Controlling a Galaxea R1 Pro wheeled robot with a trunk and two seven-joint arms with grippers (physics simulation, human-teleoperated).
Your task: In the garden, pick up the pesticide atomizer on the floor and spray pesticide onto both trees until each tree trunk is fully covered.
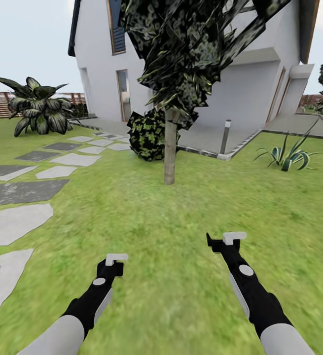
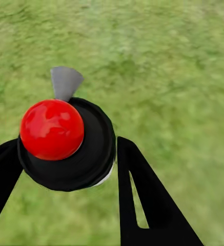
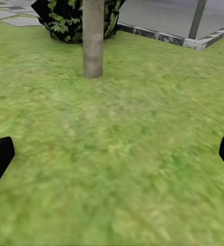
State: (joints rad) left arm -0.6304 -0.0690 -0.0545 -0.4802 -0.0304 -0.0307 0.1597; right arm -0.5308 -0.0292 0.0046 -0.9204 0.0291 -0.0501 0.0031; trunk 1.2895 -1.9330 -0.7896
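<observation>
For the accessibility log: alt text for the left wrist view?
The left gripper, its two black fingers spread, holds a black round atomizer with a glossy red top and a small grey nozzle. Blurry green grass lies behind it.

Bright, even daylight throughout, with no clear direction to it. Almost no cast shadows on the grass, not even under the tree trunk. Smeared and blurry across the lawn, worst toward the lower edges of the head view and in both wrist views. Jagged, blocky rendering in the tree's leaves. Soft white highlight on the red ball, otherwise no glare. Pale, flat sky. Slight wide-angle stretching near the corners, with the house walls leaning inward.
</observation>
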